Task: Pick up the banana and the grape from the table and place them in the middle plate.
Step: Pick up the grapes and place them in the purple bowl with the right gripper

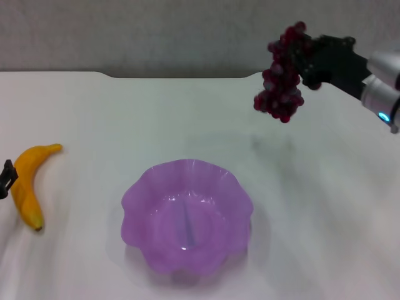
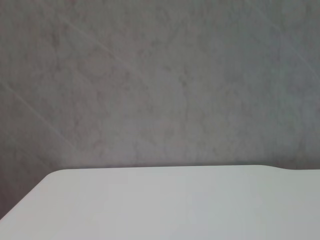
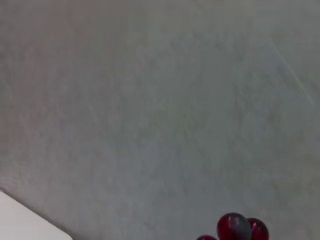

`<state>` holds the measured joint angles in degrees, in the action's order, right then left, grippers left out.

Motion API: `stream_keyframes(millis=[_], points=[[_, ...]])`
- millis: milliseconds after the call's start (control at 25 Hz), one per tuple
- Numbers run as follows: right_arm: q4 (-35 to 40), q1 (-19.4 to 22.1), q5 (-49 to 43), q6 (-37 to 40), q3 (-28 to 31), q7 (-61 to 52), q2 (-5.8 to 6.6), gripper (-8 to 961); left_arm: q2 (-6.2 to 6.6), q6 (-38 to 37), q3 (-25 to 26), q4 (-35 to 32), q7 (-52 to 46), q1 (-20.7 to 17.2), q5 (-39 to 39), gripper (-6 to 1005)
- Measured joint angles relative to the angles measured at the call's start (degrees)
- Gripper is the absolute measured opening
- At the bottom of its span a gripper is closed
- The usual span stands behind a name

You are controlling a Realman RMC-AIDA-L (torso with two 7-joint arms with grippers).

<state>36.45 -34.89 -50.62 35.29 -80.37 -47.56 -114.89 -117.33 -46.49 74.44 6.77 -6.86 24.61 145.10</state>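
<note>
Two fruits logged. Grape: hanging in the air, clamped in our right gripper, beyond and to the right of the plate. Banana: on the table, lengthwise front-to-back, just beside our left gripper, whose jaw state we cannot tell. Open tabletop lies between.

- The translucent light-purple scalloped plastic plate sits at the white counter's 6 o'clock; nothing lies in it and its top is unobstructed.
- At 9 o'clock the curved yellow banana blocks that edge.
- Bare counter stretches from 12 to 3 o'clock, under the dark red grape bunch hanging from the right hand.
</note>
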Motion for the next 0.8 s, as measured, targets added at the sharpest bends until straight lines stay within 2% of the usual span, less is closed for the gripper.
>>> stream_keyframes(millis=[160, 440, 800], points=[[0.02, -1.61, -0.01, 1.44, -4.12, -0.44, -0.18, 250, 0.00, 0.00, -0.09, 0.00, 0.00, 0.13, 0.00, 883], [0.16, -3.74, -0.01, 8.36, -13.55, -5.20, -0.36, 248, 0.00, 0.01, -0.09, 0.00, -0.08, 0.27, 0.00, 883], [0.21, -3.67, 0.03, 11.89, -24.71, -10.38, -0.60, 269, 0.00, 0.10, -0.09, 0.14, -0.16, 0.35, 0.00, 883]])
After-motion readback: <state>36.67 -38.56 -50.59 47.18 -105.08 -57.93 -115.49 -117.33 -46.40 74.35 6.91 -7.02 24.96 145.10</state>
